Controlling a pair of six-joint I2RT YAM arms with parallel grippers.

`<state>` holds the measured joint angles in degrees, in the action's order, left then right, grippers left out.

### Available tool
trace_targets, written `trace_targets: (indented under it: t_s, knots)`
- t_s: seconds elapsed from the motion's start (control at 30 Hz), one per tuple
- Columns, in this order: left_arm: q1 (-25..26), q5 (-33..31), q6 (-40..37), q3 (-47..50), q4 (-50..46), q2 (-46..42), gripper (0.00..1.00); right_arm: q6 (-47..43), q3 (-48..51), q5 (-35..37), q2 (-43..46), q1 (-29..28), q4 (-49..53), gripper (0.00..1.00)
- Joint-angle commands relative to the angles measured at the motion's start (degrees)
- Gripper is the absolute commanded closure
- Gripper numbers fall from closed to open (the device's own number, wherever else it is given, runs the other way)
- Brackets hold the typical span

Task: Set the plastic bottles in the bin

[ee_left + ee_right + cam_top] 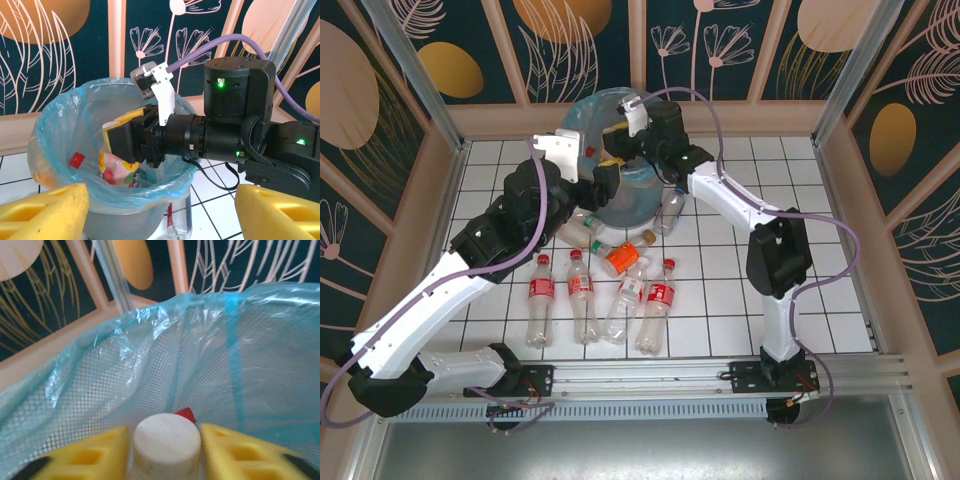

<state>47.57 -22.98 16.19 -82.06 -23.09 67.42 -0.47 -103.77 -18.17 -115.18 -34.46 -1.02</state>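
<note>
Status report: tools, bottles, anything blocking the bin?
Left tool open, empty. Right tool gripping white-capped bottle over bin. Several bottles on table. Nothing blocking.

Bright, even overhead light casts soft shadows; the right wrist view's near bottle (166,442) is blurred.

Bin (120,222) wall: grey-blue plastic, matt; mesh texture reads through the liner. Liner (150,340): thin translucent light-blue plastic film, crinkled, glossy along folds. My right fingers (95,455): yellow plastic, matt, moulded recesses. Bottle (117,172) between them: cap (166,442) off-white plastic, smooth, dull sheen. Bottles (585,310) mid-frame, top view: clear glossy plastic. Table (740,300): smooth white gridded surface, slight sheen. Rail (650,375) along lower frame: bare brushed metal
</note>
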Motion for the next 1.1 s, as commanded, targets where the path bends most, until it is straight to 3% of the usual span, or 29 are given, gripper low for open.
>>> trace_targets:
  t_s: [0.0, 0.17, 0.57, 0.73, 0.83, 1.07]
  knots:
    - [-0.08, -0.12, 0.69, 0.41, 1.76, 0.43, 0.23, -1.03, 0.54, -3.86, -0.54, 0.49, -0.87, 0.45]
    - [-0.04, 0.05, 0.87, 0.88, 2.17, 0.69, 0.22, -0.42, -0.09, -4.81, 0.23, 0.53, -0.88, 0.3]
    - [-0.06, 0.3, 0.71, 0.36, 1.92, 1.1, 0.22, 2.94, -5.69, -4.08, 3.38, 0.48, 1.68, 0.29]
    - [-0.05, 2.34, 0.38, -0.62, 0.82, 3.17, 0.22, 4.54, -9.11, 0.22, 7.52, -0.18, 7.16, 0.3]
    - [-0.03, 4.29, -0.03, -1.1, 0.76, 4.66, 0.22, 6.68, -6.63, 3.64, 12.66, -0.35, 8.86, 0.3]
    - [-0.02, 13.16, -3.47, -4.65, 0.1, 10.05, 0.23, 11.65, 9.16, 9.94, 28.83, 0.56, 10.37, 0.3]
